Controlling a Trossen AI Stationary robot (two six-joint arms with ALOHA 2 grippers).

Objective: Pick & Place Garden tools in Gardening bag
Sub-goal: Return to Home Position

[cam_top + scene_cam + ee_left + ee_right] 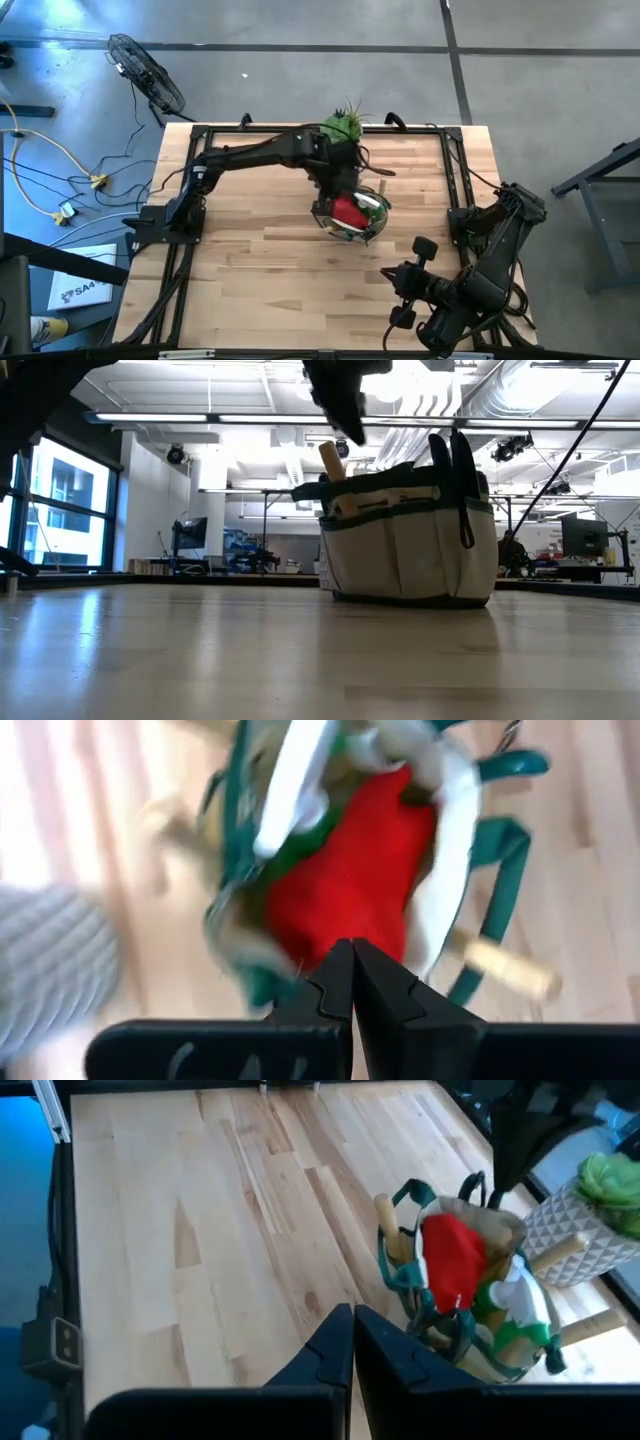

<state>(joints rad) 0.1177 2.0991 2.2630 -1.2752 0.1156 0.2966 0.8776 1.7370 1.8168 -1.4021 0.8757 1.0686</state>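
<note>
- Two arms show, and the left one is nearer the bag (380,218); with the bag looking full, I judge the step in hand is to pull that arm clear.
- The bag stands upright mid-table (260,270), toward the back edge, just in front of the plant (343,125) at that edge.
- The left gripper (352,982) hangs right over the bag's mouth, fingers pressed together on nothing. The gloves (365,870) lie just below its tips, on top of the load.
- The right gripper (352,1342) waits toward the front right corner, clenched and empty, well apart from the bag.
- The bag is round, so it has no long axis; its mouth faces up. Wooden handles (332,460) poke up and outward past the rim, and the spray bottle (515,1295) sits head-up among them.
- The exit turns on one relation: the bag is beneath the jaws, with loop handles (462,480) and tool handles beside them. Rising straight up before swinging toward the left edge looks safest.
</note>
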